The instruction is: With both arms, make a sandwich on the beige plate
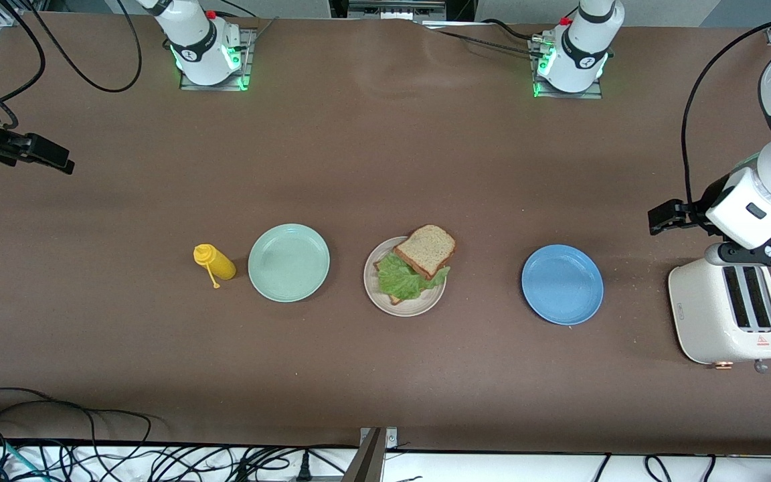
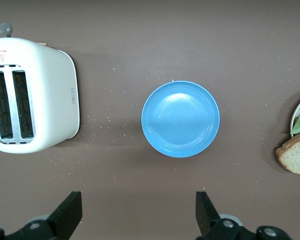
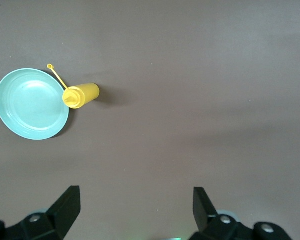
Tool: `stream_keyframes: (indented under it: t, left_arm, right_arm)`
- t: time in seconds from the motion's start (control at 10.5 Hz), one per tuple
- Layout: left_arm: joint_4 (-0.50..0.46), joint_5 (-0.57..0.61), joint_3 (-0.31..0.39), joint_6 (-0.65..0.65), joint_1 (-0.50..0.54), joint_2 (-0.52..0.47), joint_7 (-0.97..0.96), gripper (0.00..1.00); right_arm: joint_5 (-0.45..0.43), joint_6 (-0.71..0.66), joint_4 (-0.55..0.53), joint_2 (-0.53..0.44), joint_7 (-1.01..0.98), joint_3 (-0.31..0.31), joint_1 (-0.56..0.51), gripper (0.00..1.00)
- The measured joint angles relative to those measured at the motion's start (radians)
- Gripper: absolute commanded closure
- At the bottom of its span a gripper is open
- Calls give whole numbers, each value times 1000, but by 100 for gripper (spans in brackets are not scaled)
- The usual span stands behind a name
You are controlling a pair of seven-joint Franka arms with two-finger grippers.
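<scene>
Left gripper [image 2: 135,215] and right gripper [image 3: 132,210] both hang wide open and empty at table ends, sandwich [image 1: 419,264] sits assembled on beige plate [image 1: 419,309] mid-table; looks done, nothing left to grasp.

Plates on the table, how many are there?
3, in a row. The mint-green plate is beside the yellow bottle, the beige plate with the sandwich is in the middle, and the blue plate is toward the toaster. None seems hidden.
</scene>
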Motion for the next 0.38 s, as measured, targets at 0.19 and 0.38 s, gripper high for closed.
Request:
stream_keyframes:
  t: [0.19,0.38]
  left_arm:
    - [0,0,0,-3,0,0,1,0]
    - [-1,0,0,-4,0,0,1,0]
  right_arm:
    - [0,0,0,15,0,0,0,0]
    - [0,4,0,24,0,0,0,0]
